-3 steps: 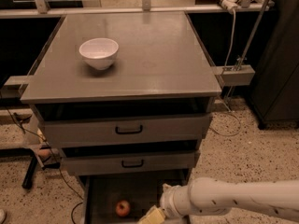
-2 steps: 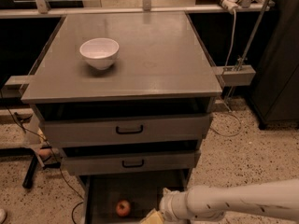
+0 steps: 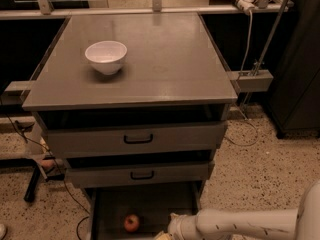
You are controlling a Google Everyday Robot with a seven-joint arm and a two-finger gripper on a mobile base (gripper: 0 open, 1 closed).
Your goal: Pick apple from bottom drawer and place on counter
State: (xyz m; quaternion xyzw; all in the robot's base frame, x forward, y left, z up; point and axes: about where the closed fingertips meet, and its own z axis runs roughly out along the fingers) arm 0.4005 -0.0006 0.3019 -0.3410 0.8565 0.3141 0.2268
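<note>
Speckled floor (image 3: 280, 184) surrounds a grey cabinet whose flat top, the bench (image 3: 170, 59), carries only a white bowl (image 3: 106, 57) towards its far left corner. That leaves a wide bare stretch nearer the front and right where something could be set down. Under the bench, two upper drawers (image 3: 135, 139) with black handles sit stepped one below the other. The bottom drawer (image 3: 150, 204) is pulled out past them, so its dark floor is open from above and can be reached without touching the handles. The apple (image 3: 131, 223) lies on that floor, loose and touching neither wall. It is just to the left of the tool (image 3: 162, 235) as seen here and at about the same depth. The white arm (image 3: 240, 224) comes in low from the right, nearly level, and carries the tool over the drawer's right part at the bottom edge of the view. That low line looks chosen to pass under the middle drawer's front rather than down from overhead. Only the tool's upper part shows, so I cannot tell whether it is apart or together; it is near the apple but not on it. By my reading the reach is under way and the grasp not yet made. Next comes a short sideways move to the apple, then a lift clear of the drawer fronts and up to the bench, well above the tool.
</note>
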